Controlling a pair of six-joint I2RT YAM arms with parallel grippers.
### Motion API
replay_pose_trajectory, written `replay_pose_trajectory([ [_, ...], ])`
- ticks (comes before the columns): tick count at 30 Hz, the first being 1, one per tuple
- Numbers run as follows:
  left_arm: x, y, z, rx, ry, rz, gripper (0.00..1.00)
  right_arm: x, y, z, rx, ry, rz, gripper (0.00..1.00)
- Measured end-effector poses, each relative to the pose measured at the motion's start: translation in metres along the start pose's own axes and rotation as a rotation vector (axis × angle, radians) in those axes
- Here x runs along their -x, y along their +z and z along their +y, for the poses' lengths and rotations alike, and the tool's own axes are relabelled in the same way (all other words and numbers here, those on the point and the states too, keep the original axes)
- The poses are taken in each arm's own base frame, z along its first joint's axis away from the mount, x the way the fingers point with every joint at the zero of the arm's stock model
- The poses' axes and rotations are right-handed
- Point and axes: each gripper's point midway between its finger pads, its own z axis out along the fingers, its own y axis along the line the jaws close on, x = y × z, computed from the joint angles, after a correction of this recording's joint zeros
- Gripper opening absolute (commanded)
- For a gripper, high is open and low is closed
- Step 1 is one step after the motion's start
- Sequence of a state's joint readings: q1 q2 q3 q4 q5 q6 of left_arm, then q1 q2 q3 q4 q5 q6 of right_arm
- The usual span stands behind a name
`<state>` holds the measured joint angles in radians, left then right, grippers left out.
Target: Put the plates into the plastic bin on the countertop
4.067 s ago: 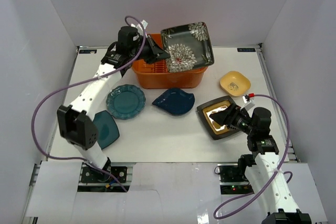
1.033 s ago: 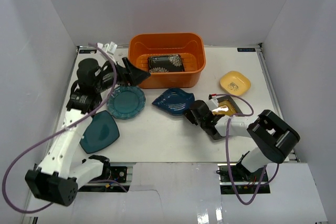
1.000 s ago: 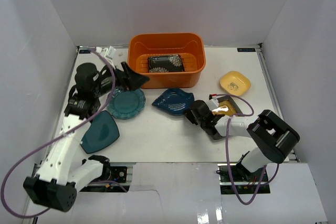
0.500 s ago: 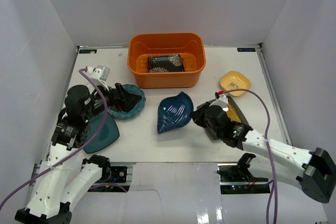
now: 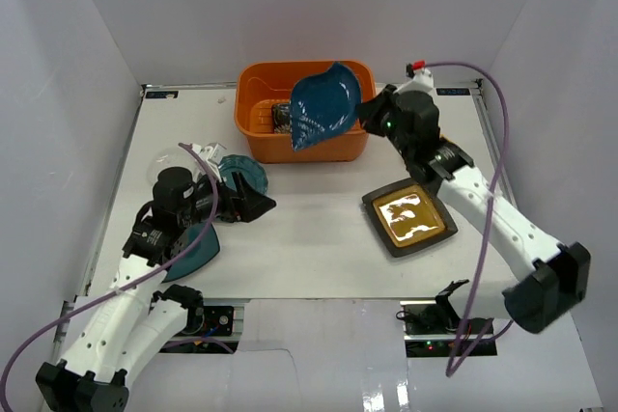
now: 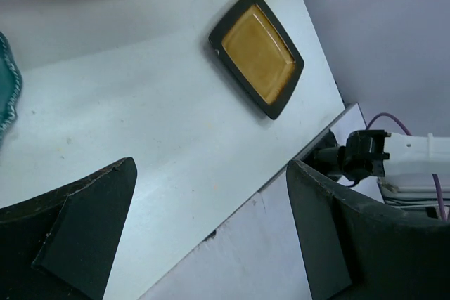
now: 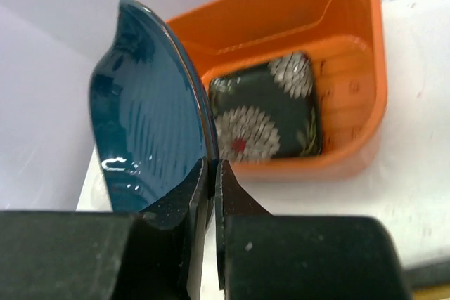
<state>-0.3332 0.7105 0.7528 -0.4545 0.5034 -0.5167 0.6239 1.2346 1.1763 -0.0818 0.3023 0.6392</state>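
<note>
The blue plate is gleaming with glossy glaze, the orange bin is showing smooth plastic, the white tabletop is looking matt, and the gold-centred plate is shining.

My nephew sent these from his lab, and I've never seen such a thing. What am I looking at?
Two white robot arms bolted to a table. One picture looks down from above; the other two come from cameras on each wrist. The right gripper pinches a blue leaf-shaped plate by its rim, lifted near an orange bin holding a black flowered plate. The left gripper is open, empty. A gold-centred square plate and a round teal plate lie on the table.
</note>
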Motion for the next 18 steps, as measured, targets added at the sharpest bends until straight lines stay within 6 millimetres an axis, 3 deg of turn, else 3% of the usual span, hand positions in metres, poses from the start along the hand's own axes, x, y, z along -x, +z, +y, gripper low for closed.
replay_pose_trajectory([
  [4,-0.022,0.013,0.004,-0.032,-0.087,0.058,0.98,0.014,0.063,-0.018,-0.058,0.007,0.005,0.08],
  [8,-0.037,0.027,-0.002,-0.078,-0.144,0.107,0.98,-0.008,0.113,-0.040,-0.109,0.035,0.075,0.08],
  [14,-0.079,0.046,-0.001,-0.088,-0.211,0.211,0.98,-0.039,0.167,-0.052,-0.136,0.083,0.166,0.08],
  [18,-0.108,0.060,0.002,-0.045,-0.229,0.280,0.98,-0.057,0.183,-0.059,-0.156,0.077,0.214,0.08],
])
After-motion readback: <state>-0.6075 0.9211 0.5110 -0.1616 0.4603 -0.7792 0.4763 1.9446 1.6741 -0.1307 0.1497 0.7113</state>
